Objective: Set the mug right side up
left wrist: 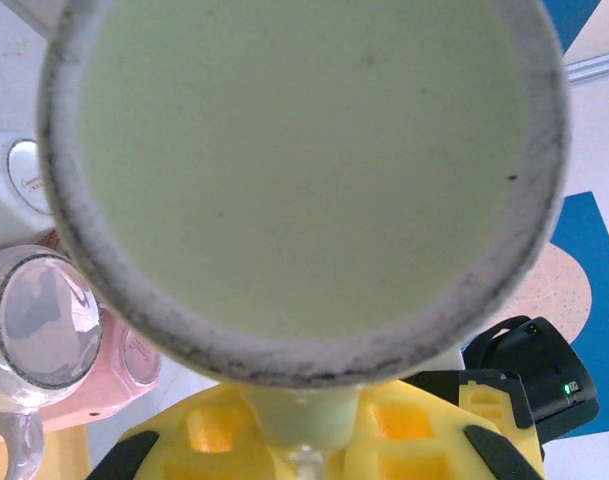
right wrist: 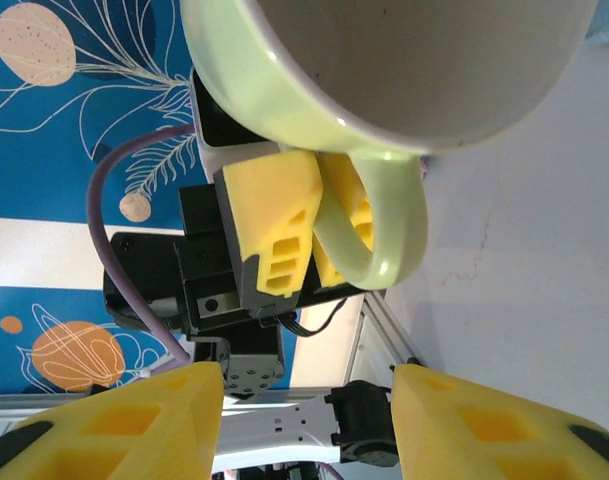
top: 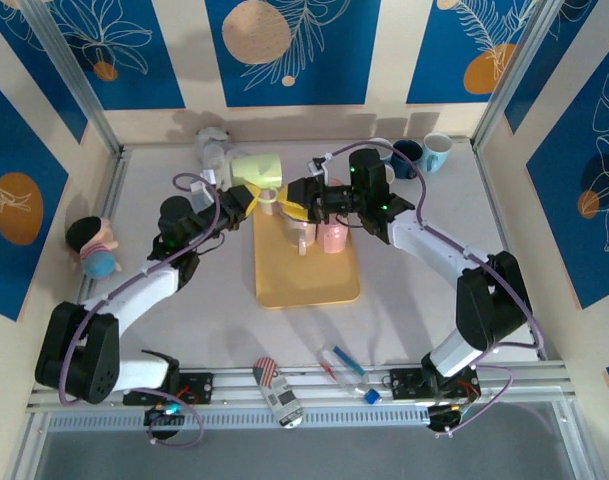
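green mug (right wrist: 384,60) pinched by handle in left fingers (right wrist: 274,225), per right wrist; right fingers (right wrist: 114,425) gape empty.

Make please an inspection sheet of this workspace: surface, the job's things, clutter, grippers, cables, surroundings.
Surface: pale table; yellow tray in the middle.
Job's things: light green mug in the air, lying about on its side, not upright.
Clutter: glass mug and pink mug on the tray; dark blue mug and light blue mug at the far right; doll at the left; can and pens at the near edge.
Grippers: left gripper shut on the green mug's handle; right gripper open, holding nothing.
Cables: purple cable loops along the left arm.
Surroundings: blue patterned wall panels.
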`<state>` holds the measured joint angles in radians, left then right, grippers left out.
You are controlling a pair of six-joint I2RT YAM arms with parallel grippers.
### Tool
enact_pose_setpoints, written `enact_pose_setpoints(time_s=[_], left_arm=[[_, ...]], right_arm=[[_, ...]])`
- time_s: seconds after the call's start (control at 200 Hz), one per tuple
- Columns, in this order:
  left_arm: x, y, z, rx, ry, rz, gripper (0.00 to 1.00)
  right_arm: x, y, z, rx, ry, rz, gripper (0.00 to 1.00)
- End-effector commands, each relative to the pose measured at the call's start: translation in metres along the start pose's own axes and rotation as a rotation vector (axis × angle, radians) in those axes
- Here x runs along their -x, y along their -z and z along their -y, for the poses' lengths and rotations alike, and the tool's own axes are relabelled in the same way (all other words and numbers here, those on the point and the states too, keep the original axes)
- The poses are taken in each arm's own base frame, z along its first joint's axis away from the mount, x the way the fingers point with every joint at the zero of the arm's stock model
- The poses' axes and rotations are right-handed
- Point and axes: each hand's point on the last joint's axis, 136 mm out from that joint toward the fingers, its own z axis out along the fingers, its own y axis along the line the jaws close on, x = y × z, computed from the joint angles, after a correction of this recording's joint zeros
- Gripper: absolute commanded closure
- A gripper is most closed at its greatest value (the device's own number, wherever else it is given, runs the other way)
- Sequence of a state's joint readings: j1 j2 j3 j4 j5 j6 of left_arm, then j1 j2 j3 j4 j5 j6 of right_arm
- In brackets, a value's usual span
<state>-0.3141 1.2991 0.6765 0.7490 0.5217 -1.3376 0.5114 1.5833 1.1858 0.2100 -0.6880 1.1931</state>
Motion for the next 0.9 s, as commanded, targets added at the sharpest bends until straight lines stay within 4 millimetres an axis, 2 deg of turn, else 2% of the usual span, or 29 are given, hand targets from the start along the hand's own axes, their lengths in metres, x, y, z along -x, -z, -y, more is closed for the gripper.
enact_pose_setpoints(time_s=[0.0, 0.2, 0.525, 0.895], left_arm=[[0.015, 0.01, 0.047, -0.143, -0.111, 0.075, 1.0], [0.015, 0.012, 0.046, -0.117, -0.153, 0.087, 1.0], [0.019, 0.019, 0.053, -0.131, -0.171, 0.125, 1.0], [0.023, 0.023, 0.054, -0.15, -0.166, 0.168, 1.0]], right_arm=[[0.006, -0.004, -0.01, 0.015, 0.011, 0.001, 0.52], [0.01, -0.01, -0.007, -0.003, -0.021, -0.011, 0.51], [0.019, -0.017, -0.02, -0.014, 0.025, -0.026, 0.48], [0.018, -0.032, -0.002, -0.048, -0.001, -0.059, 0.48]])
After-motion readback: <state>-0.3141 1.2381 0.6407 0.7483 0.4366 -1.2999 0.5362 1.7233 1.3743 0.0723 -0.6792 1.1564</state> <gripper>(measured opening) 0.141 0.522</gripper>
